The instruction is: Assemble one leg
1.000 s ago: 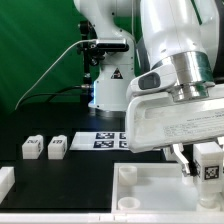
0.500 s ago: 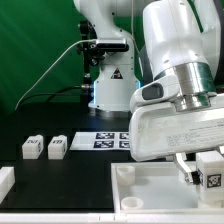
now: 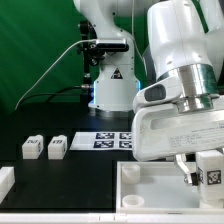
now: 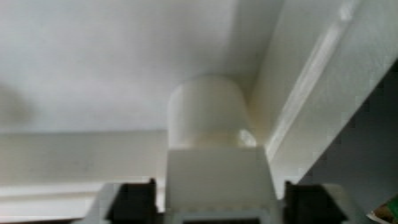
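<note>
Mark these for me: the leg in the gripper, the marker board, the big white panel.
held leg (image 3: 211, 170), exterior view, on its tagged face.
marker board (image 3: 103, 141), exterior view, on one of its printed tags.
white panel (image 3: 152, 192), exterior view, on its bare top surface.

A: Where is it open?
B: The black table (image 3: 85, 172) between the two loose legs (image 3: 44, 148) and the panel (image 3: 150, 200) lies bare, with room to come down there.
A: And what blocks?
B: Those legs stand side by side at the exterior view's left, and the marker board (image 3: 110, 141) lies behind the gap. The leg (image 3: 211, 166) clamped in the gripper (image 3: 203, 175) is tighter — the wrist view shows a white wall (image 4: 320, 80) just beside it.
</note>
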### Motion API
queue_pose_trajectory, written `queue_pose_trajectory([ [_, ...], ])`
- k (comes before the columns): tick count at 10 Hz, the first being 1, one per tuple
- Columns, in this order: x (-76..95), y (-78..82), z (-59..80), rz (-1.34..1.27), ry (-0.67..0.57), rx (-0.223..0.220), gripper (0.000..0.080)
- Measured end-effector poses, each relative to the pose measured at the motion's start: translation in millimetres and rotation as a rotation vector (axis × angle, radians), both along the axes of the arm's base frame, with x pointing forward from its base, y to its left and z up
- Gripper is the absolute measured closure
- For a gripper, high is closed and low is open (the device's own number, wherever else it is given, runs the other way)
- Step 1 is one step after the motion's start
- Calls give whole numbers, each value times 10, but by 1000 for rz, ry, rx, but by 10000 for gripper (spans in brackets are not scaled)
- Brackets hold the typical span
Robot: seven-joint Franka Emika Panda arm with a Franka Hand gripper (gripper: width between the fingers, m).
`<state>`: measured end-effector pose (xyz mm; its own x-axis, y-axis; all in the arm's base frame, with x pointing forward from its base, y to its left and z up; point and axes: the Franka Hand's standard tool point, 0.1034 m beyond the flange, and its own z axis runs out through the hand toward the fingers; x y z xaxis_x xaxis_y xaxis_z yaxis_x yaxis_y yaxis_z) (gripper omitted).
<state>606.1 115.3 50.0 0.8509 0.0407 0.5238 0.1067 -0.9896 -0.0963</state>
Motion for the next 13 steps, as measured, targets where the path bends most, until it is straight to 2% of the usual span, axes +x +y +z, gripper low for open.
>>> queue_pose_trajectory([
  [1, -1, 0, -1, 0, 0, 0, 313],
  [2, -2, -1, -3, 0, 1, 0, 313],
  [3, -4, -1, -6, 0, 1, 0, 180],
  [4, -5, -1, -8, 0, 2, 0, 157],
  [10, -5, -12, -1, 0, 6, -1, 150],
  [11, 11, -45, 129, 3, 25, -2, 150],
  [12, 28, -46, 328, 12, 39, -2, 150],
  [13, 22, -25, 430, 24, 78, 1, 150],
])
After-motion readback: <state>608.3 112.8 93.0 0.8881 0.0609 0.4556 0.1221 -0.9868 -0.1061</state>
